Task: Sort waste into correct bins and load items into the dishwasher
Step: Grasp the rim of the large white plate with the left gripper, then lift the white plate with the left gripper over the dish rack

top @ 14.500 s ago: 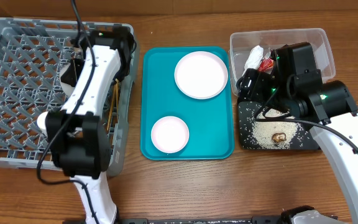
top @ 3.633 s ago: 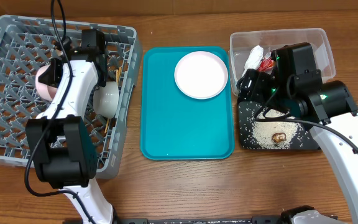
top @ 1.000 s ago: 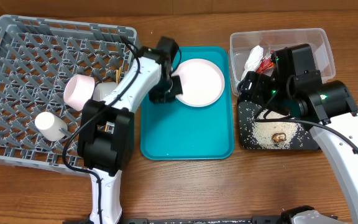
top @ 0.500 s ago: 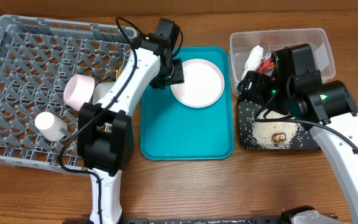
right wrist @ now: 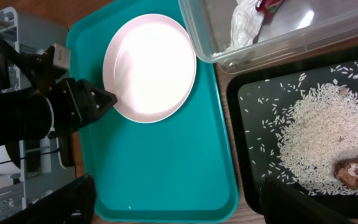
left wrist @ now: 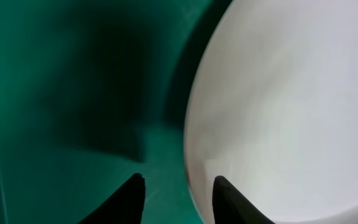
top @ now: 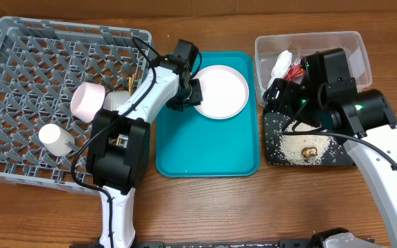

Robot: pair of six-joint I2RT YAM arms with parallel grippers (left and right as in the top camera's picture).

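The large pale-pink plate (top: 220, 91) lies at the back of the teal serving tray (top: 209, 148). My left gripper (top: 187, 96) is open at the plate's left edge. In the left wrist view its fingers (left wrist: 178, 186) straddle the rim of the plate (left wrist: 291, 93). The grey dish rack (top: 19, 62) holds the smaller plate (top: 87, 102), the bowl (top: 119, 103), the white cup (top: 55, 138) and the chopsticks (top: 129, 84). My right gripper (right wrist: 179, 205) is open and empty, high over the black tray's back.
The clear tub (top: 343, 48) at the back right holds the napkin (top: 281, 63) and the red wrapper (top: 296, 69). The black tray (top: 273, 124) in front of it holds rice (top: 298, 143) and the brown morsel (top: 310, 151). The right arm hangs over both.
The smaller plate has gone from the teal tray into the rack. In the last second my left gripper shifted back and then forward along the large plate's left edge. The right arm has not moved.
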